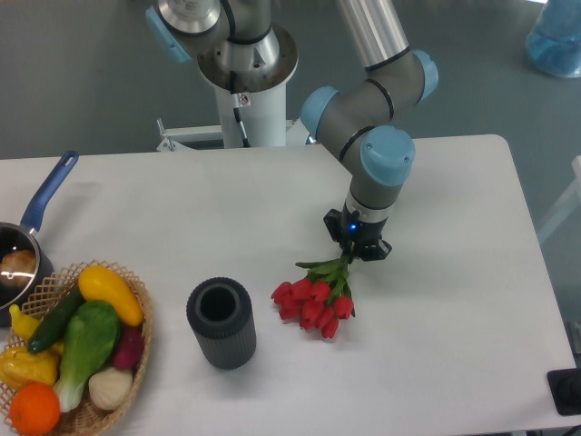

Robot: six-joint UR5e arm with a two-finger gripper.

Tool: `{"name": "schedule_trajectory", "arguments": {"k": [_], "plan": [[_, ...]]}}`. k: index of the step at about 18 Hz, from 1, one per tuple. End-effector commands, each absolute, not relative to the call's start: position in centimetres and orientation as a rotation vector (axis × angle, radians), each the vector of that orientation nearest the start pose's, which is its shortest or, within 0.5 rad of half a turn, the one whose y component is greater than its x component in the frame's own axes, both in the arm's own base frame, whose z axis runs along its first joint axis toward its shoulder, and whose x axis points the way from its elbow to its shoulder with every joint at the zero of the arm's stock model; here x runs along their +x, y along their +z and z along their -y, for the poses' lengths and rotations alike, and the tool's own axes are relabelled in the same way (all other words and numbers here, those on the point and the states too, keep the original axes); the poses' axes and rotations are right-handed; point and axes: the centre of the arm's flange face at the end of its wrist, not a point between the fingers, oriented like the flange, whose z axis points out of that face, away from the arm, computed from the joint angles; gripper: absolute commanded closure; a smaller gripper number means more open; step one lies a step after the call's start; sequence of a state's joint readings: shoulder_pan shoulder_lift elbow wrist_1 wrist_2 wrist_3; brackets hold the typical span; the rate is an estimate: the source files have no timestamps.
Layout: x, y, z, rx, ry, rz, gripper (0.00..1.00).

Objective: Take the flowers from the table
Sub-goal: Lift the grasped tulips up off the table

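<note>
The flowers [313, 298], a small bunch of red tulip buds with green stems and leaves, lie near the middle of the white table [454, 345], buds pointing toward the front left. My gripper [355, 248] stands over the stem end and is shut on the stems. The buds look slightly raised and drawn together. Where the fingers meet the stems is partly hidden by the gripper body.
A dark ribbed cylinder [221, 322] stands upright left of the buds. A wicker basket [77, 350] of colourful vegetables sits at the front left. A blue-handled pan [27, 245] is at the left edge. The robot base [245, 82] rises behind the table.
</note>
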State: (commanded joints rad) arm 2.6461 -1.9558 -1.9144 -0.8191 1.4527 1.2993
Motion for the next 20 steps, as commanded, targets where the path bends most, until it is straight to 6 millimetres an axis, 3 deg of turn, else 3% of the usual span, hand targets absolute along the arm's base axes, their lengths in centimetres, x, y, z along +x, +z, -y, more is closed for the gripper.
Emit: {"name": "schedule_trajectory", "arguments": {"k": [4,8,14,18,20], "plan": [[-43.0,21.7,-39.9,-2.987,0.023,-0.335,0.82],[-46.0,27.9,-42.3,-2.898,0.157,-0.196,0.82],[-48.0,34.6,-44.7,-2.676,0.164,-0.028,0.82],[-47.5,38.0,-46.3,-2.576,0.157,-0.037,0.82],[-46.1,39.6,-48.4,-2.529,0.143,-0.055,0.82]]}}
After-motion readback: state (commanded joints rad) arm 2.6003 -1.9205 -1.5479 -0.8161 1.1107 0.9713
